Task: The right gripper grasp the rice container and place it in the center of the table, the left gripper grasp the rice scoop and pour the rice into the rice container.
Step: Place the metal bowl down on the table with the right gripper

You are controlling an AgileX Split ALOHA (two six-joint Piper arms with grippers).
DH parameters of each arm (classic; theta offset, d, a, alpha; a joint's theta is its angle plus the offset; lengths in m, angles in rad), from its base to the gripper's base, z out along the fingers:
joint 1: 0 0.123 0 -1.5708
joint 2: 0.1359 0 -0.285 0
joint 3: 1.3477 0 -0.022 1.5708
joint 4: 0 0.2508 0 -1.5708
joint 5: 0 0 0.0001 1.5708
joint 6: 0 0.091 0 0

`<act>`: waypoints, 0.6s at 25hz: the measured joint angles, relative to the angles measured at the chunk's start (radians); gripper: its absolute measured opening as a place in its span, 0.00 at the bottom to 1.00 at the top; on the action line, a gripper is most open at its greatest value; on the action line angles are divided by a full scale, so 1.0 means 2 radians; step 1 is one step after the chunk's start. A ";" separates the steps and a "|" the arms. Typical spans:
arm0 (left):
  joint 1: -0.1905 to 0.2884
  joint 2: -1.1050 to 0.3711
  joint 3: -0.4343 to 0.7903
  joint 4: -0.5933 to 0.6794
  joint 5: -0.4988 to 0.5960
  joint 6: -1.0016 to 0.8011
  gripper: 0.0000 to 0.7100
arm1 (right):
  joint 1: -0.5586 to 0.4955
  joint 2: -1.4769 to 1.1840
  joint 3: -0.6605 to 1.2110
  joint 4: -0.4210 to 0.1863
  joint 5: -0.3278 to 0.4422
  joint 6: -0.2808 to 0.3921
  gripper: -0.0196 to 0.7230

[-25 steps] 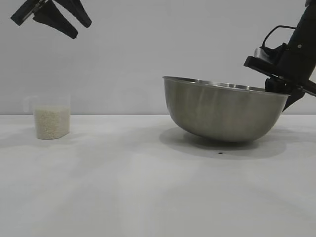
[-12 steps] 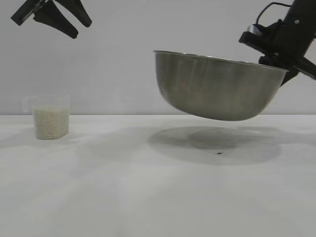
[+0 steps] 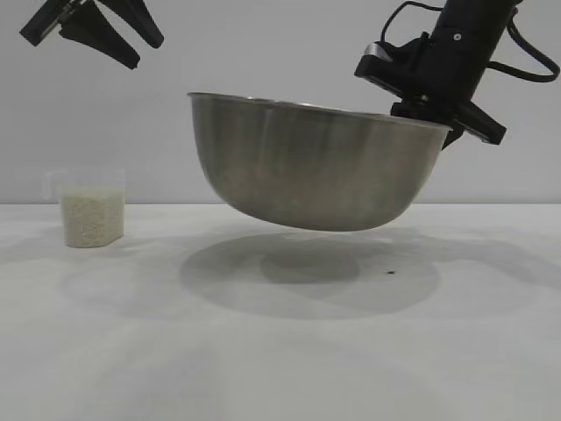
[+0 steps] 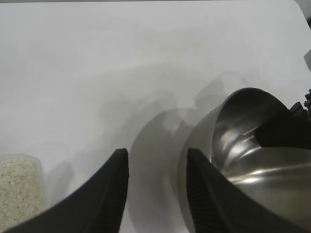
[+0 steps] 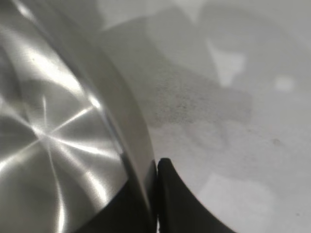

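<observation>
Right tool (image 3: 441, 123) pinches the steel rice container's (image 3: 311, 167) rim, bowl airborne mid-frame; best lowered level onto the tabletop (image 3: 280, 351). Left tool (image 3: 110, 35), part-open and empty, hangs upper left.

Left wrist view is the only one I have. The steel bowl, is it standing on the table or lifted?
Observer: Lifted. The rice container hangs clear above the table, with its shadow under it.
Operator: What holds it?
Observer: The right gripper, shut on its rim at the right side.
Operator: Is the bowl level?
Observer: No, it is tilted; the rim sits higher on the left side.
Operator: And my arm?
Observer: The left gripper is high above the rice scoop, open, holding nothing.
</observation>
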 joint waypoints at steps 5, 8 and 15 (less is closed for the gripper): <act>0.000 0.000 0.000 0.000 0.000 0.000 0.34 | 0.013 0.011 0.000 -0.002 -0.016 0.008 0.03; 0.000 0.000 0.000 0.000 -0.002 0.000 0.34 | 0.017 0.023 0.000 -0.002 -0.019 0.011 0.03; 0.000 0.000 0.000 0.000 -0.005 0.000 0.34 | 0.017 0.034 0.000 -0.002 -0.021 0.014 0.03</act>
